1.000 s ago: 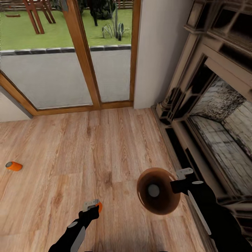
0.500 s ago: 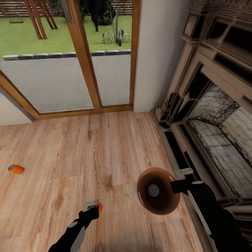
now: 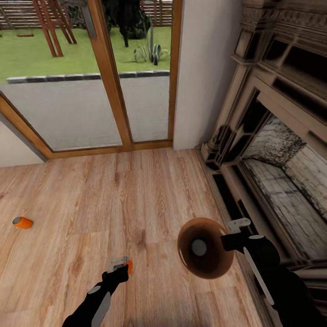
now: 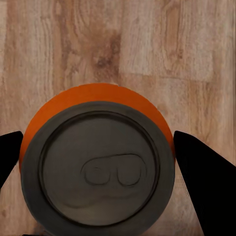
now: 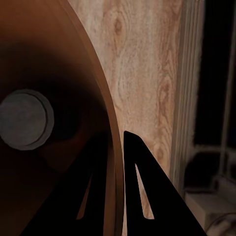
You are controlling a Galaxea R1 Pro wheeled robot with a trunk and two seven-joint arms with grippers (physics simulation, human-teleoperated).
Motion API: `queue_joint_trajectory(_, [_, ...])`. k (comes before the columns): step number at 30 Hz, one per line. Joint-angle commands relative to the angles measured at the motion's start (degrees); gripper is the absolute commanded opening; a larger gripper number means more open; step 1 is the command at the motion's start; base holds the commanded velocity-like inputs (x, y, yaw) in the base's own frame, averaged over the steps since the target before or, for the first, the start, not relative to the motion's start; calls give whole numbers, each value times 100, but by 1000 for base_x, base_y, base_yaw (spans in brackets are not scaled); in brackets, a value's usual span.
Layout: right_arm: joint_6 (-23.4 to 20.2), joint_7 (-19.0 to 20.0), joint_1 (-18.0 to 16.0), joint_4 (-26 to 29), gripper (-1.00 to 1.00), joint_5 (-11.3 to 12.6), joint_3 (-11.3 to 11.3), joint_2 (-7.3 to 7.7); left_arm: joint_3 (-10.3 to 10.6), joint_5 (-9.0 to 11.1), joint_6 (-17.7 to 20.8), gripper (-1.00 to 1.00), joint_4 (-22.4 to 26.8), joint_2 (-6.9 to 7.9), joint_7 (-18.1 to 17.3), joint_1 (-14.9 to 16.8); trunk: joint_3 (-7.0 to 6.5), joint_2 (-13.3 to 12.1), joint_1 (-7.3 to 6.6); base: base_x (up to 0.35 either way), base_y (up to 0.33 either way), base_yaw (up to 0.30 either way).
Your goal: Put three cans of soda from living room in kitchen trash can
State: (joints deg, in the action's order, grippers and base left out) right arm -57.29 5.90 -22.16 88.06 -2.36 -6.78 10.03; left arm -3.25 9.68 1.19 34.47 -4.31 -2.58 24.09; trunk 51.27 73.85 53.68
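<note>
Between my left gripper's (image 3: 121,265) fingers I hold an orange can (image 4: 97,162), top facing up. My right gripper (image 3: 229,237) pinches the bin's rim (image 5: 109,123). That bin (image 3: 205,247) sits just right of the can, with a can (image 3: 199,247) inside.

No readable text, label, brand or number appeared anywhere. The grey top of the orange can (image 4: 98,169) showed only its embossed tab outline, without lettering. The bin's brown inside (image 5: 59,147) was equally unmarked.
</note>
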Motion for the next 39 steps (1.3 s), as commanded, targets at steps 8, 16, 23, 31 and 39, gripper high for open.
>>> queue_joint_trajectory(8, [13, 27, 1, -31, -100, 72, -27, -1, -31, 15, 71, -100, 774, 191, -634, -1, -8, 0, 0, 0, 0, 1])
queue_joint_trajectory(16, [16, 15, 2, -64, -100, 39, -33, -1, -81, 29, 1879, -100, 2168, 736, -2809, -1, -8, 0, 0, 0, 0, 0])
queue_joint_trajectory(23, [24, 3, 2, -224, -100, 29, -40, -1, -107, 48, 2758, -100, 2976, 874, -3389, -1, -8, 0, 0, 0, 0, 0])
queue_joint_trajectory(31, [36, -9, 2, -415, -100, 20, -49, -137, -388, 51, 3527, -100, 3514, 895, -4584, -1, -8, 0, 0, 0, 0, 0])
queue_joint_trajectory(39, [55, -16, -7, -553, -100, 16, -136, -243, -434, 54, 3925, -100, 3597, 897, -5366, -1, -8, 0, 0, 0, 0, 0])
